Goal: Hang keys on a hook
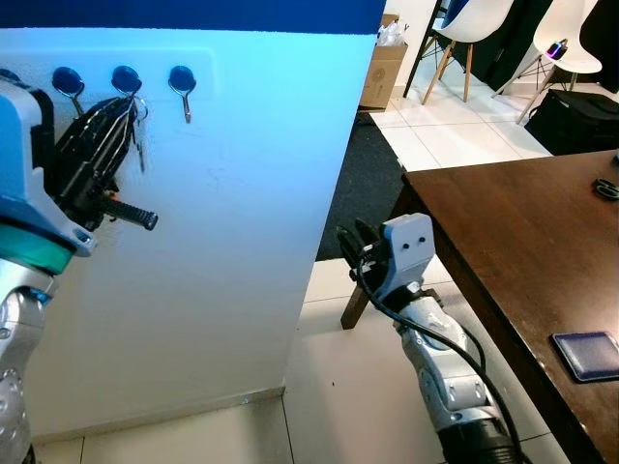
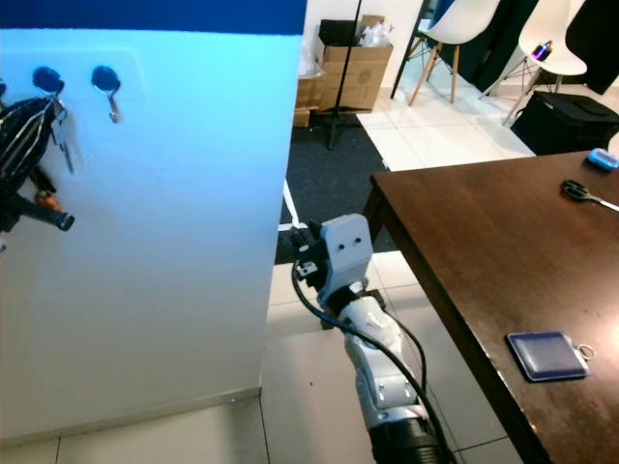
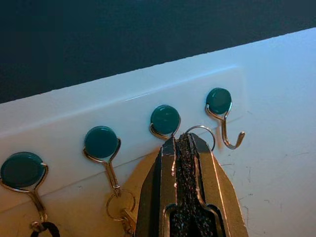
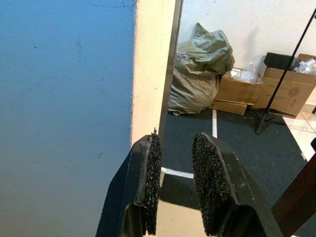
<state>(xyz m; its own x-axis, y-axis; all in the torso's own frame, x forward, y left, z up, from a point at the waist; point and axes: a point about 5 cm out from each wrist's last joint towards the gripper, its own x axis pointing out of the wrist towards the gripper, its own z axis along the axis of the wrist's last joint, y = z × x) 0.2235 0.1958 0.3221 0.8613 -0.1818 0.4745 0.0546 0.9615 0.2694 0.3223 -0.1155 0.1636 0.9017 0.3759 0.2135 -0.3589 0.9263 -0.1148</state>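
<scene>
Closest in, the left gripper [image 3: 185, 140] has its fingers [image 3: 170, 163] pressed together around a metal key ring [image 3: 201, 132], right up at the second hook [image 3: 165, 121] from the right on the white wall [image 1: 222, 242]. In the head view, upper left of the frame, the keys [image 1: 139, 135] dangle beneath that hook beside the gripper. Another hook [image 3: 224, 116] to the right is bare. At lower centre, the right gripper [image 1: 356, 246] hangs low with its fingers [image 4: 150, 182] narrowly parted, near the corner of the dark wooden bench [image 1: 522, 242]. On the bench, lower right, lies a blue wallet [image 1: 586, 354].
</scene>
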